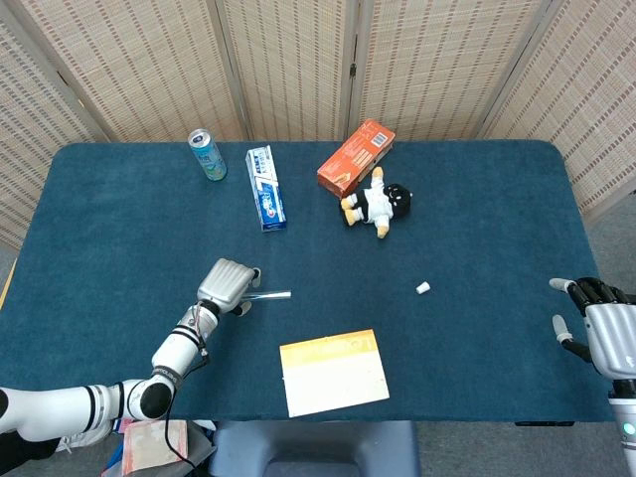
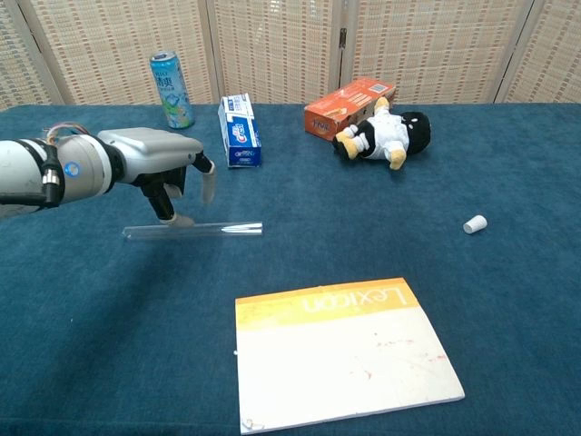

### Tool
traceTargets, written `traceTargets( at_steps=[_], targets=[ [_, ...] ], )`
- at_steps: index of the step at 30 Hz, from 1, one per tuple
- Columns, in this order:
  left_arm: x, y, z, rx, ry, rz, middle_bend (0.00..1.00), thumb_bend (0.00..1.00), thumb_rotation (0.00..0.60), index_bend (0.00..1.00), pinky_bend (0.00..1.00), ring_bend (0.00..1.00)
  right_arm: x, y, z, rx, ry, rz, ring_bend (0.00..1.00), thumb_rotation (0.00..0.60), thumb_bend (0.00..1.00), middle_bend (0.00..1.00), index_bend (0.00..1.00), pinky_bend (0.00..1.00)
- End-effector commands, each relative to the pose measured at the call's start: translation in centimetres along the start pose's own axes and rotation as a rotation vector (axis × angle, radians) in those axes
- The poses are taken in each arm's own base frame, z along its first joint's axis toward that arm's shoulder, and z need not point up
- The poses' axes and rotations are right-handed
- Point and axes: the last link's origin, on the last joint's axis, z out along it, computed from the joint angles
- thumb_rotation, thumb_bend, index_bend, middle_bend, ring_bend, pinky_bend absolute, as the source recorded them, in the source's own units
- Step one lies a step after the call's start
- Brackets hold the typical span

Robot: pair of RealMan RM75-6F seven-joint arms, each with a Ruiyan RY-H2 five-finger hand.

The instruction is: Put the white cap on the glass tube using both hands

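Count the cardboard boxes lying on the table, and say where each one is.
2. The blue toothpaste box lies beside the can; the orange box lies behind the plush toy.

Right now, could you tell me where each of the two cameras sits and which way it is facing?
Head view: high above the near edge, looking steeply down on the whole table; shows the left hand with its arm over the glass tube, and the right hand at the right edge.
Chest view: low at the near edge, looking across toward the screens; shows only the left hand.
Shared: tube, white cap, notebook, can.
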Motion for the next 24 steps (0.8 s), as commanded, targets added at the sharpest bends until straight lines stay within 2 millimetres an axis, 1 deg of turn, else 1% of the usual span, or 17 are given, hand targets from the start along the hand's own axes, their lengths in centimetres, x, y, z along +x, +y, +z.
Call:
traceTargets(
  at_steps=[1,6,13,24],
  targets=[
    [-0.3,0.4,0.8,0.013,-0.016,0.006,1.0,0.27,0.6,0.41,1.0,1.0,0.0,0.0,0.1,-0.001,0.0,-0.001,0.23,0.6,0.39,0.35,0.28,0.3],
    [-0.8,1.1,1.4,0.018,-0.036,-0.016,1.0,0.27,0.6,0.41,1.0,1.0,0.1,0.1,0.1,0.0,0.0,-0.001,0.23,0.6,0.39,0.35,0.28,0.3],
    [-0.9,1.9,2.2,0.017,-0.055,-0.022,1.0,0.27,0.6,0.42,1.0,1.0,0.1,0.2,0.0,-0.005,0.005,0.0,0.23,0.6,0.39,0.35,0.28,0.3],
    [-1.2,3.0,2.8,0.015,-0.101,-0.003,1.0,0.27,0.6,0.42,1.0,1.0,-0.1,0.7,-0.1,-0.022,0.002,0.004,0.23,0.6,0.39,0.35,0.28,0.3]
  ],
)
